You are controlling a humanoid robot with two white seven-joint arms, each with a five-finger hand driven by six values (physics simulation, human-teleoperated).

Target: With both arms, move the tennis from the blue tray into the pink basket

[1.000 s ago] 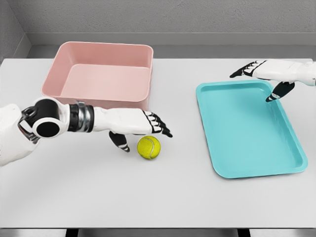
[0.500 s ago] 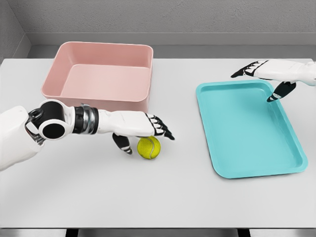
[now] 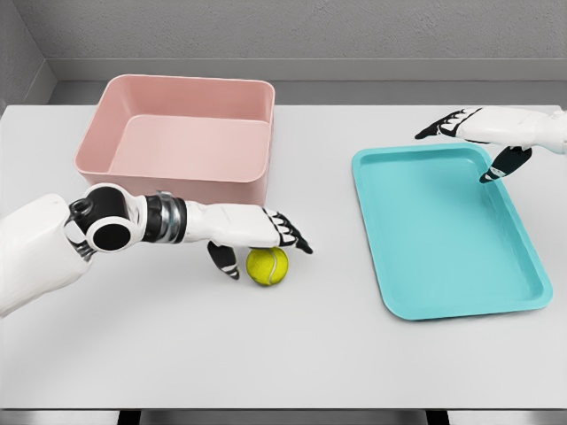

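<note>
text: none readable | labels: none | brands: none | numbers: none | signs: none

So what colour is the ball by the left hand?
Yellow-green tennis ball, clearest in the head view.

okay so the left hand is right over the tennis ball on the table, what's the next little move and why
Probably close the left hand around the tennis ball. The ball sits on the table, out of the blue tray, with the open fingers above it and the thumb beside it, so nothing grips it yet; the pink basket waits just behind.

Fuzzy felt tennis ball [image 3: 267, 266], smooth matt plastic-looking pink basket [image 3: 177, 173], semi-glossy blue tray [image 3: 425, 292]
</note>
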